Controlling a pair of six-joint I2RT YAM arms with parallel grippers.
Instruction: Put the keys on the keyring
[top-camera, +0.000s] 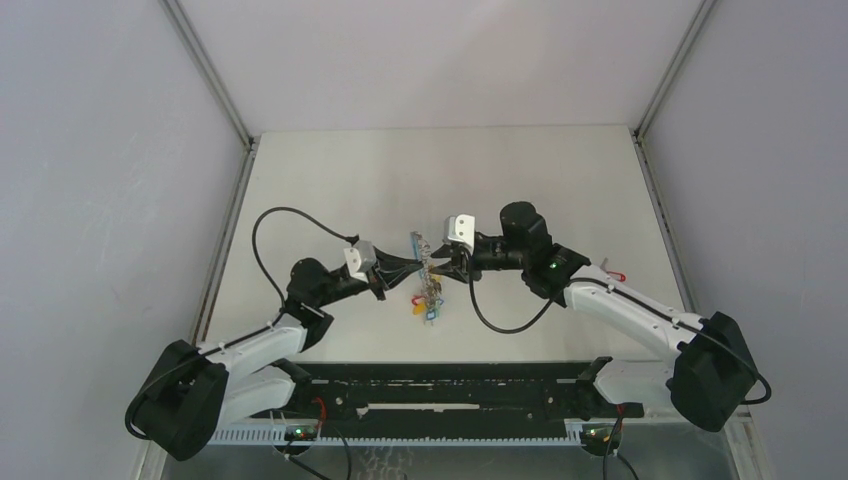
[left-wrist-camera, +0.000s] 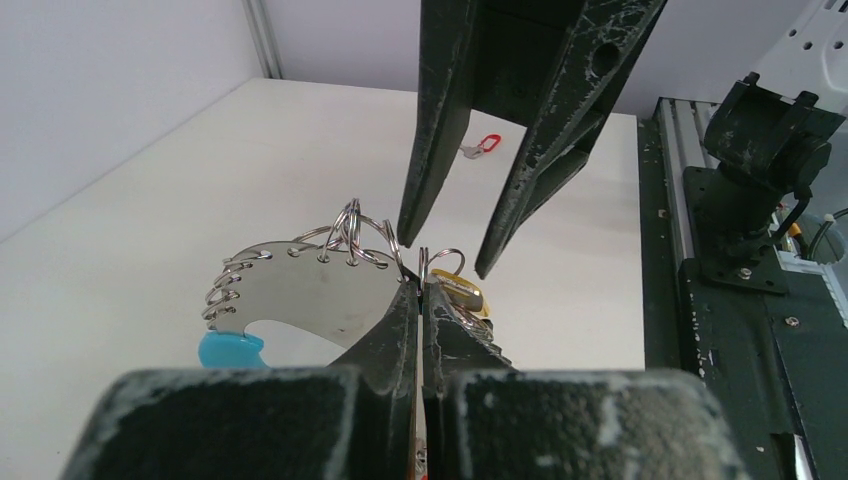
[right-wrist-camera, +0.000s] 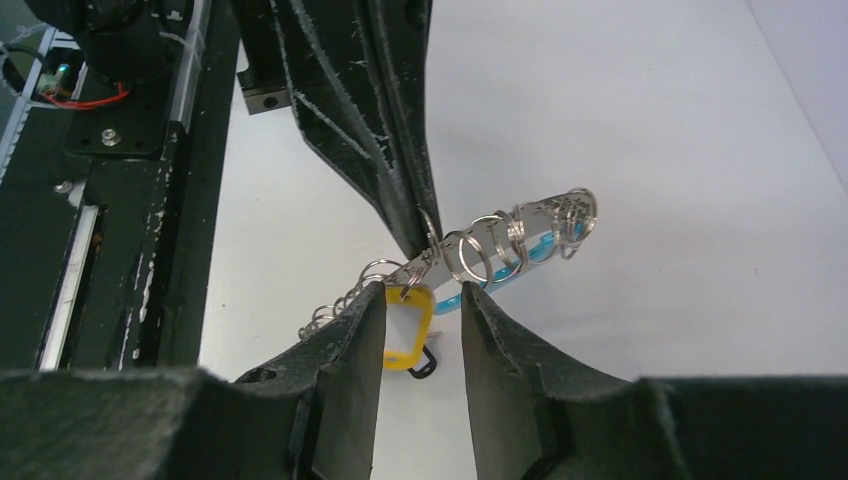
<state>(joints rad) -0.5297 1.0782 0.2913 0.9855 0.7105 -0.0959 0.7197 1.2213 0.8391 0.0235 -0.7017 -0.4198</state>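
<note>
Steel keyring (left-wrist-camera: 300, 290): mid-worktop (top-camera: 450, 170), between the arms, clenched in left fingers (left-wrist-camera: 408, 305).
Right fingers (right-wrist-camera: 372, 315): parted, straddling yellow-tagged key (right-wrist-camera: 405, 335), not gripping it.
Risk: key drops if not threaded; can't tell that it is.
Around: red-tagged key (top-camera: 612, 274) lies to the right, beside right arm.
Obstruction: split rings (right-wrist-camera: 490, 255) crowd the approach.

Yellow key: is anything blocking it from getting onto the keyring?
Nothing visible does. The yellow key sits between the fingers of the open right gripper, right up against the keyring, which the left gripper pinches shut.
</note>
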